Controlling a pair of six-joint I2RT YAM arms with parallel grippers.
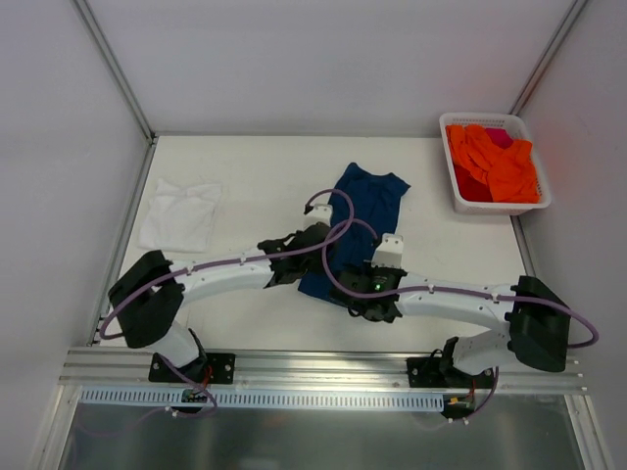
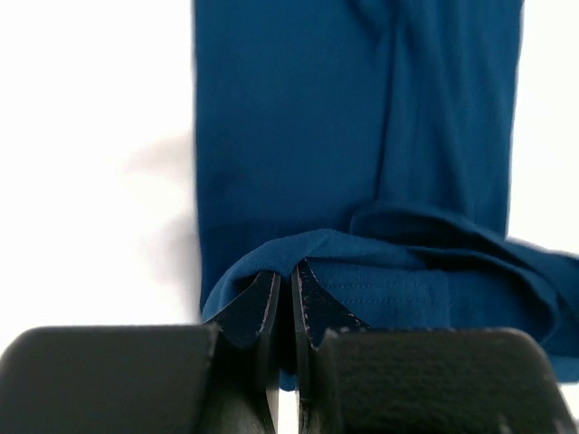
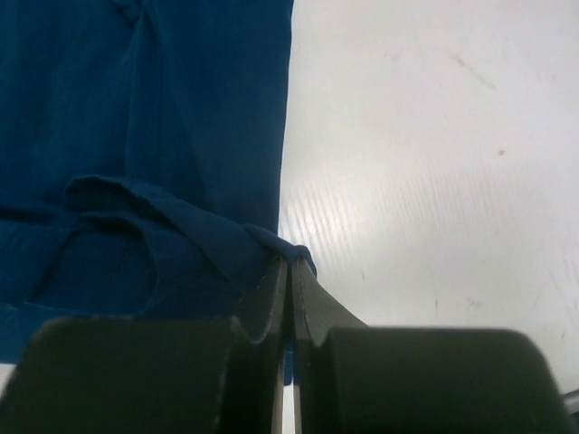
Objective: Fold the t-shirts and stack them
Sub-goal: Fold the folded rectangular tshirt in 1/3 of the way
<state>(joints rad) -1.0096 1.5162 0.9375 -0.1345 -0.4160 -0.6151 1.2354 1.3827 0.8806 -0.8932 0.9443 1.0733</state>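
The navy blue t-shirt (image 1: 367,211) lies lengthwise in the middle of the table, folded into a narrow strip. My left gripper (image 1: 302,257) is shut on its near hem at the left corner, cloth bunched over the fingertips (image 2: 291,271). On the hem's right corner my right gripper (image 1: 377,286) is likewise shut, a fold of blue cloth (image 3: 181,136) pinched between the tips (image 3: 290,262). The near hem is lifted and curls over toward the shirt's body (image 2: 362,127). A plain white t-shirt (image 1: 180,213) lies folded at the left of the table. The chest print is hidden.
A white basket (image 1: 457,186) with orange and red cloth stands at the back right corner. White walls close in the table on three sides. An aluminium rail (image 1: 323,364) runs along the near edge by the arm bases.
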